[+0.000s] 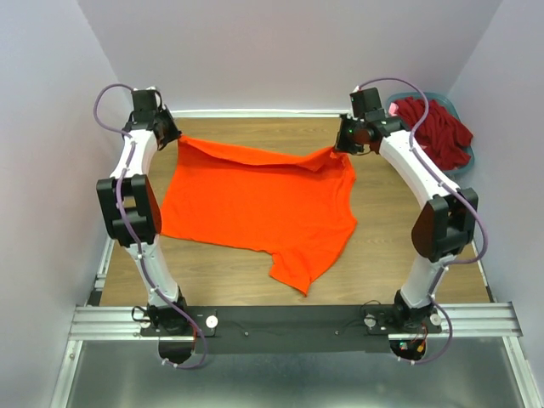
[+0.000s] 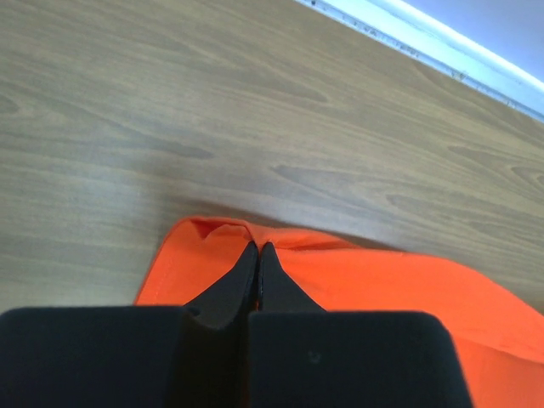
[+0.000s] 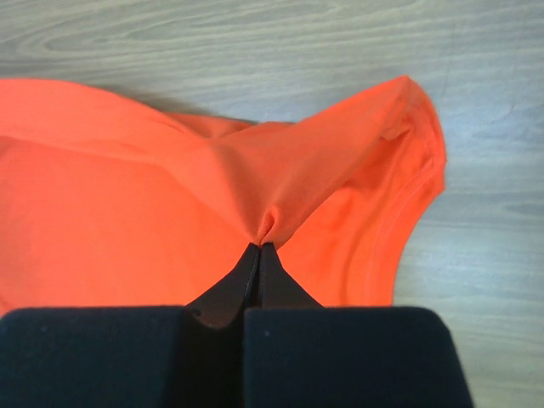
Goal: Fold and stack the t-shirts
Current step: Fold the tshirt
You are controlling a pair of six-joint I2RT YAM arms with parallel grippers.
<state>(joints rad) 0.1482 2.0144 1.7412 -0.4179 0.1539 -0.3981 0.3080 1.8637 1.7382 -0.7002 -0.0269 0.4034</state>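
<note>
A bright orange t-shirt (image 1: pixel 255 204) is spread over the middle of the wooden table, its far edge lifted and stretched between both arms. My left gripper (image 1: pixel 176 136) is shut on the shirt's far left corner (image 2: pixel 212 234). At the far right, my right gripper (image 1: pixel 342 146) is shut on a pinch of the same orange fabric (image 3: pixel 272 217) near a sleeve (image 3: pixel 408 153). A dark red t-shirt (image 1: pixel 438 127) lies bunched in the basket at the back right. The near hem of the orange shirt trails down to a point (image 1: pixel 297 276).
A grey-blue plastic basket (image 1: pixel 473 160) stands at the far right corner, by the wall. A white rail (image 2: pixel 442 47) runs along the table's far edge. Bare wood (image 1: pixel 221 276) shows in front of the shirt and on its right.
</note>
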